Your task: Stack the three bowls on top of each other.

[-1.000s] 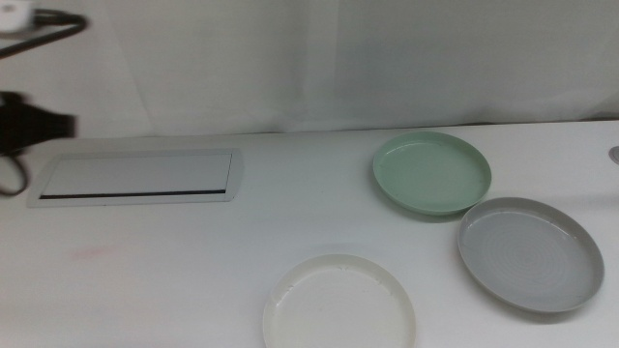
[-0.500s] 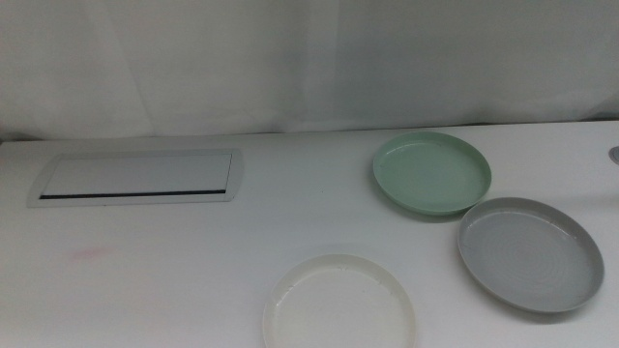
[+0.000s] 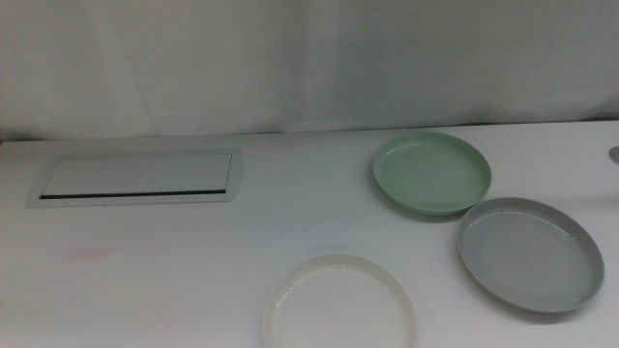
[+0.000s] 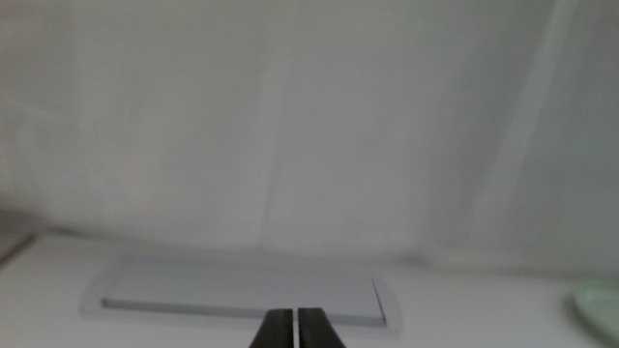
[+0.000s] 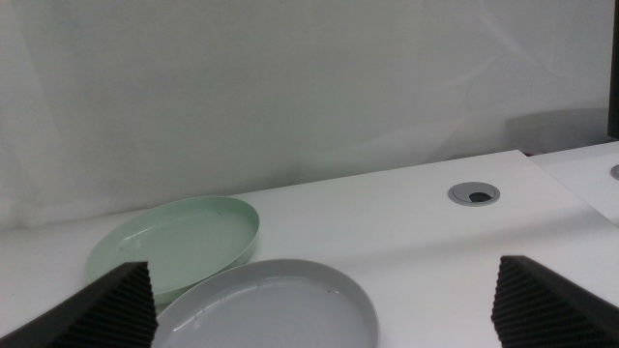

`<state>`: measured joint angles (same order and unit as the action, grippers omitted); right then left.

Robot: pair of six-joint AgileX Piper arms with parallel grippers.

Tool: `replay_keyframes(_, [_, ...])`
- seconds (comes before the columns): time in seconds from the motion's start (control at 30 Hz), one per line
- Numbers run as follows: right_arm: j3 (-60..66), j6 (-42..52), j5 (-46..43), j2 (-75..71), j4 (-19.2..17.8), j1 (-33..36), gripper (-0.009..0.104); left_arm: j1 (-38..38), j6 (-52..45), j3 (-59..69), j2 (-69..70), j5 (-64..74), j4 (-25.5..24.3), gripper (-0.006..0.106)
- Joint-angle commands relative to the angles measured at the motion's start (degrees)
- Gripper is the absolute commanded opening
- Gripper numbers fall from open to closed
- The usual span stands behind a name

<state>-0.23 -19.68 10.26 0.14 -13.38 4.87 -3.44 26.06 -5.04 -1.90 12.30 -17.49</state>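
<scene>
Three bowls lie apart on the white table. The mint green bowl [image 3: 432, 172] is at the back right, the grey bowl [image 3: 530, 253] sits in front of it to the right, and the white bowl [image 3: 339, 305] rests near the front edge. In the right wrist view the green bowl [image 5: 179, 246] and grey bowl [image 5: 271, 309] lie ahead of my right gripper [image 5: 329, 307], whose jaws stand wide open and empty. My left gripper [image 4: 297, 329] is shut on nothing and faces the white panel [image 4: 242, 293]. Neither arm shows in the middle view.
A flat white rectangular panel [image 3: 137, 178] with a dark slot lies at the back left. A round grey cable grommet [image 5: 475, 193] is set into the table to the right of the bowls. A white curtain hangs behind the table.
A dark arm part at the left edge of the middle view one second ago has left the picture. The bowls have not moved.
</scene>
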Motion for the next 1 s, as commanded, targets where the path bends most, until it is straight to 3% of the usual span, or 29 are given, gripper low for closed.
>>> replay_keyframes(0.0, [2.2, 0.4, -1.0, -1.8, -0.1, 0.3, 0.094, 0.1, 0.5, 4.8, 0.3, -4.7, 0.0, -0.003])
replay_keyframes(0.33, [2.2, 0.4, -2.9, -1.8, -0.1, 0.3, 0.094, 0.1, 0.3, 7.1, 0.3, -2.4, -0.6, -0.003])
replay_keyframes(0.63, [-5.1, 0.2, -4.6, -1.7, 3.1, 0.3, 0.094, 0.1, 0.3, 7.1, 0.3, -2.7, -0.6, -0.003])
replay_keyframes(0.8, [-22.4, 5.2, 15.5, 3.1, 3.0, 0.3, 0.094, 0.1, 0.3, 7.1, 0.3, -2.7, -0.6, -0.003])
replay_keyframes(0.97, [-35.6, 9.6, 27.1, 14.3, 3.0, 0.3, 0.093, 0.1, 0.3, 7.1, 0.3, -2.7, -0.6, -0.003])
